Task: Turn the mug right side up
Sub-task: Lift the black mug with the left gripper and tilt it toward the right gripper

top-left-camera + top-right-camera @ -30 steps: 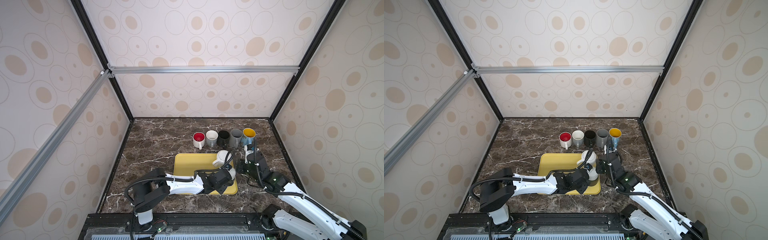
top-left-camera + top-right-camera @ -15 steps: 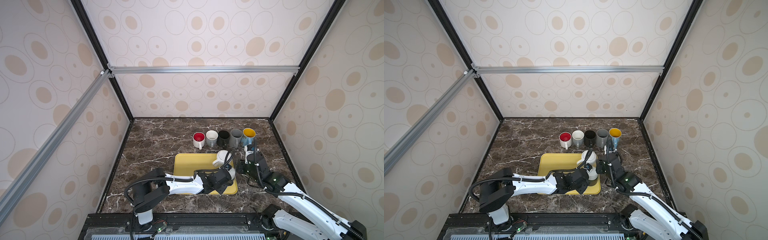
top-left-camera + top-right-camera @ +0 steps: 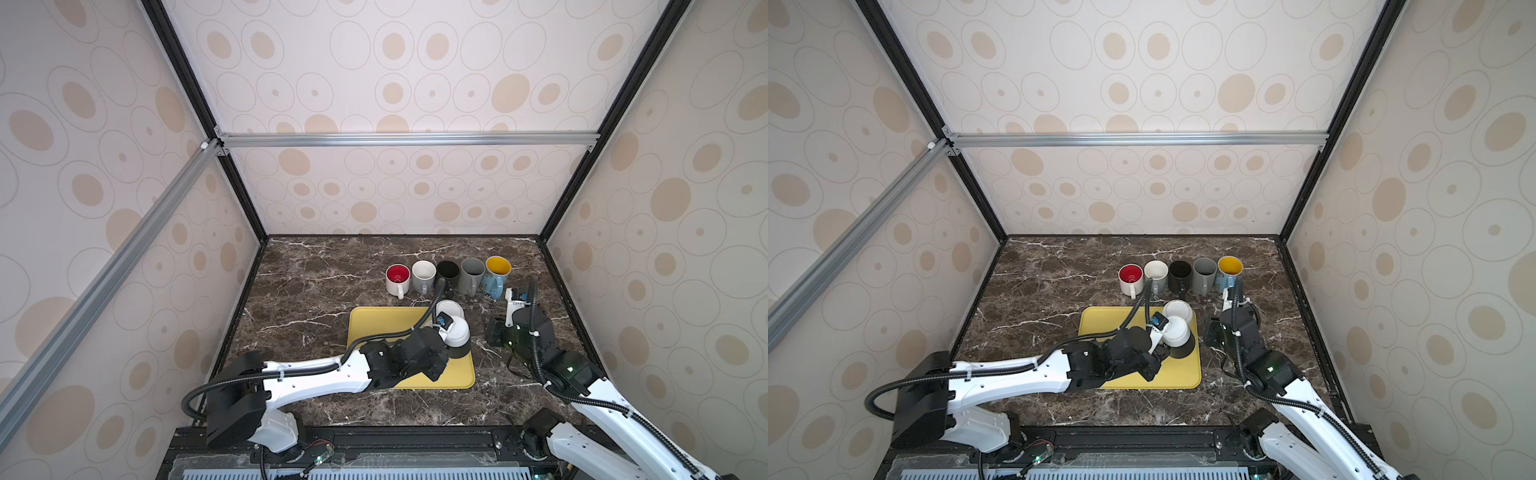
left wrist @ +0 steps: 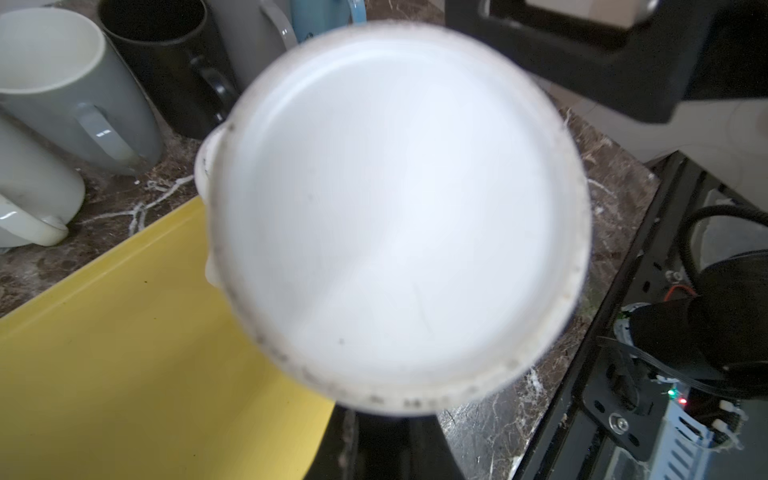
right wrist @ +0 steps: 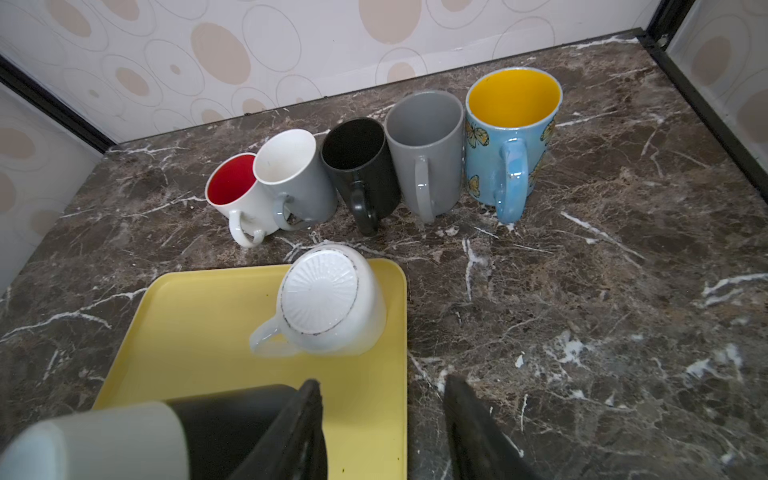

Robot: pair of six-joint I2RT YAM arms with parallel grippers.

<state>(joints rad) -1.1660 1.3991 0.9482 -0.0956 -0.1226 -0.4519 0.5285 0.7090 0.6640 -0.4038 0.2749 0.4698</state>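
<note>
My left end effector [image 3: 444,330] is clamped tight on the two-tone mug [image 3: 457,338] over the right edge of the yellow tray [image 3: 382,328]. The mug is tilted, white base uppermost and black body below. Just behind it, a white mug [image 3: 449,308] sits upside down at the tray's far right corner. Beyond the tray, a row of five upright mugs [image 3: 448,270] stands on the bench [image 3: 311,282]. Just off the tray's right edge, my right end effector [image 5: 384,419] hangs part-open, holding nothing.

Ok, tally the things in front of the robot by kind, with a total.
Mugs: 7 (red-lined mug, grey-and-white mug, black mug, grey mug, blue mug, white mug, black-and-white mug)
Yellow tray: 1
Total: 8
</note>
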